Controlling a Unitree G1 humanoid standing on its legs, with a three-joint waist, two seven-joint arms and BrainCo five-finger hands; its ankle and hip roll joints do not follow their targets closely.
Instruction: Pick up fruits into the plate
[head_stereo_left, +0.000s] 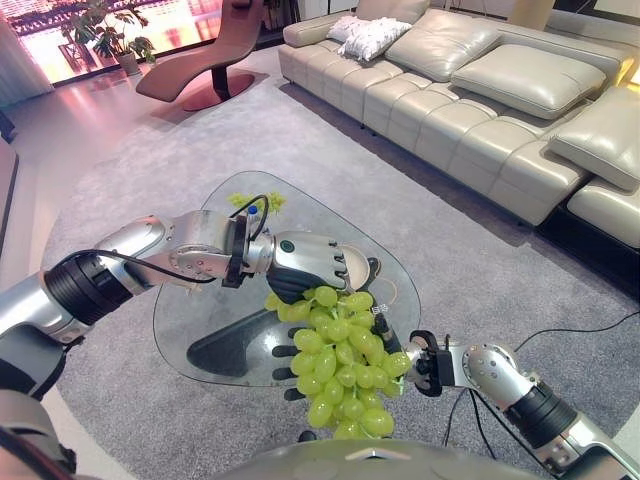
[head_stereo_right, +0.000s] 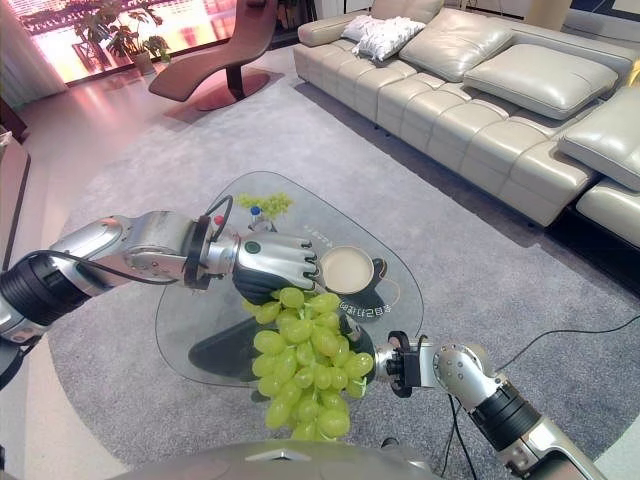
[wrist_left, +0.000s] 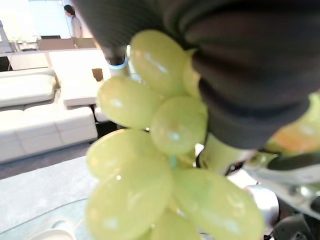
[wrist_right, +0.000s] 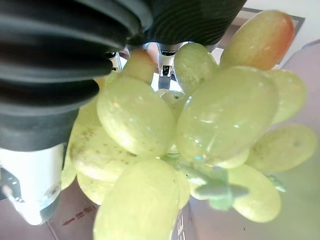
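**Grapes held up over the glass table**

We see the left hand (head_stereo_left: 305, 268) clenched round the top of the grape bunch (head_stereo_left: 345, 365), fingers curled under its dark cover, w/ the bunch hanging free below it, above the near edge of the glass table (head_stereo_left: 215, 320). The right hand (head_stereo_right: 392, 366) sits at the bunch's lower right side, touching or just beside the grapes; its fingers are partly hidden behind the fruit, but we can tell it's open.

Head views give the whole layout: bunch long and tapering, pale green, many oval grapes. On the table behind it stand a cup (head_stereo_right: 347, 270) w/ a light liquid inside, plus a second small grape cluster (head_stereo_right: 265, 203) at the far edge. Beige sofa (head_stereo_left: 480, 90) well apart, across the grey carpet (head_stereo_left: 150, 140).

Wrist views show only close detail: left wrist view has smooth, glossy grapes pressed against the dark cover; right wrist view shows one grape w/ a reddish blush (wrist_right: 262, 37) and fine speckles on skins.
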